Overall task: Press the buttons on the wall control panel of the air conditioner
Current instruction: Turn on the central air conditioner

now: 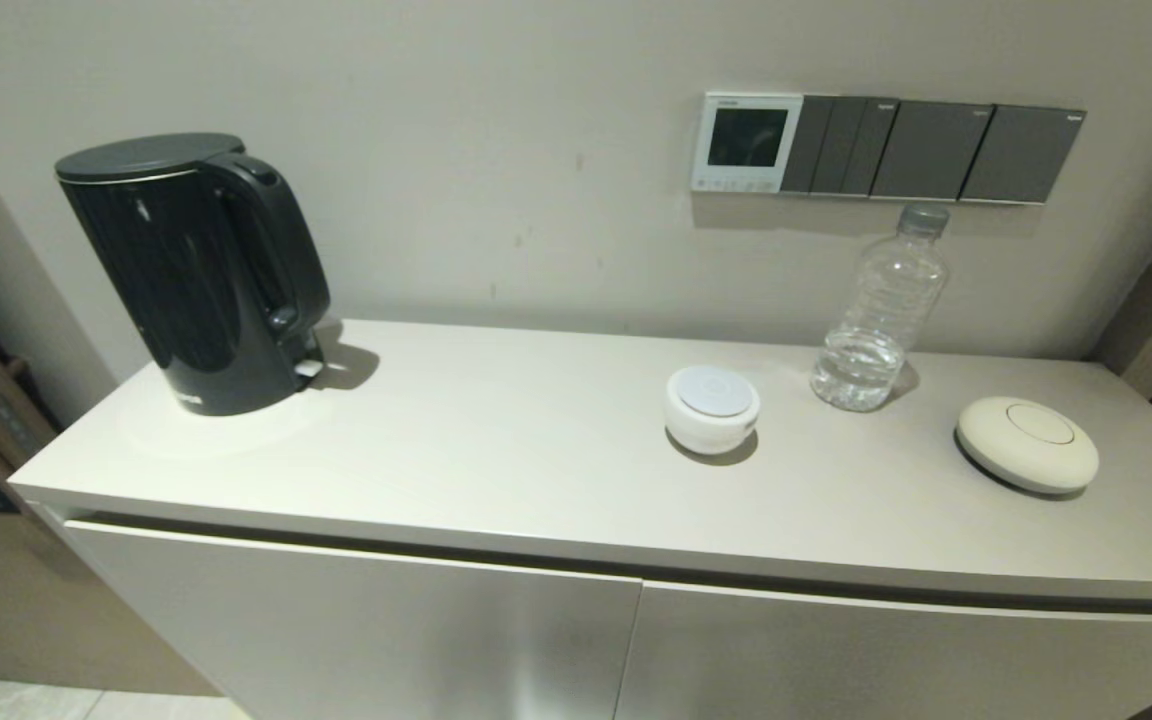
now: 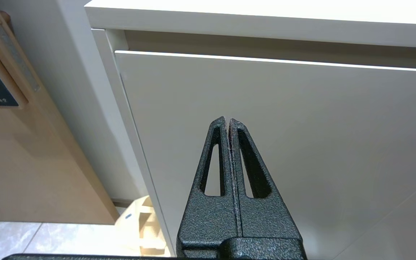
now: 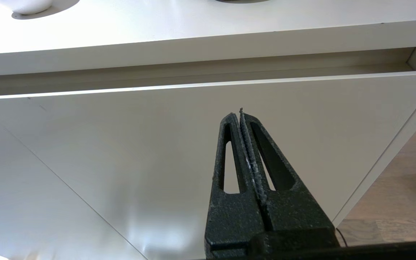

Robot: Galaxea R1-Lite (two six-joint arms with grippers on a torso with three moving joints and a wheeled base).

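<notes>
The air conditioner's wall control panel (image 1: 746, 142) is a small white-framed square with a dark screen, on the wall above the cabinet at the right. Its buttons (image 1: 736, 184) are a row of tiny pale dots along its lower edge. Neither arm shows in the head view. My left gripper (image 2: 228, 119) is shut and empty, low in front of the left cabinet door. My right gripper (image 3: 238, 114) is shut and empty, low in front of the right cabinet door, below the countertop edge.
Dark grey switch plates (image 1: 936, 150) adjoin the panel on its right. On the countertop (image 1: 496, 440) stand a black kettle (image 1: 191, 270), a small white round device (image 1: 712, 408), a clear water bottle (image 1: 881, 310) just below the switches, and a cream disc (image 1: 1026, 443).
</notes>
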